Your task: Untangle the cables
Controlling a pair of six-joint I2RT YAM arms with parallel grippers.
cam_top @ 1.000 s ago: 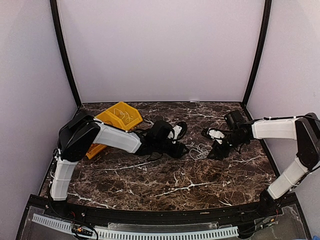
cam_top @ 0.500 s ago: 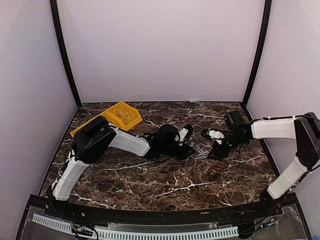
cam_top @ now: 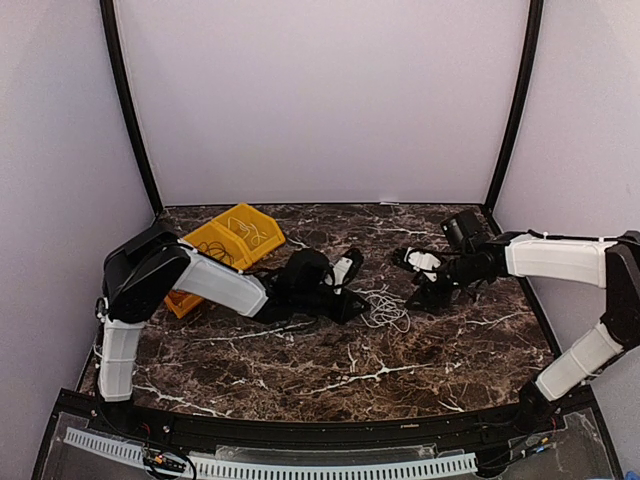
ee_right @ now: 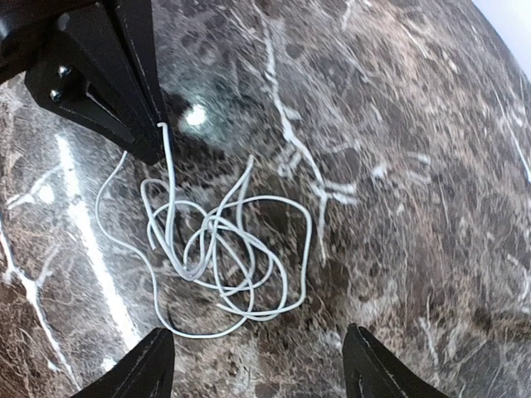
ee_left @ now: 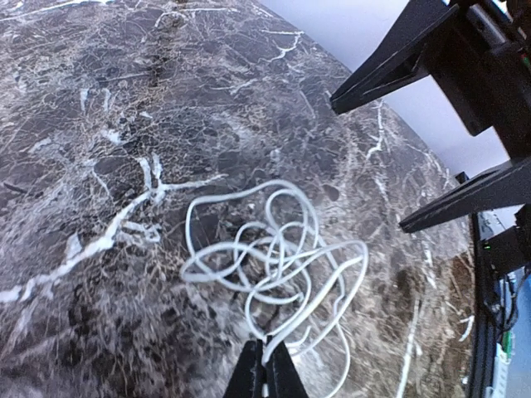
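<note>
Left tool is pressed together, pinching one strand of the white cable. In the left wrist view the fingertips meet flat on that strand at the edge of the tangle. The right wrist view shows the same thing: the strand runs straight from the tangle up to the left tool's tip.

The rest of the cable lies on the worktop as one loose knot of overlapping loops. It sits about mid-worktop, slightly toward the far edge, between the two tools.

Right tool is spread wide with nothing between the fingers. It points at the tangle from the right-edge side, close to it. No contact with the cable that I can see. From the left wrist camera both its fingers stand apart beyond the tangle.

Yellow bin is at the far-left corner, well apart from the cable. There are thin lines inside it, too small to tell what they are.
</note>
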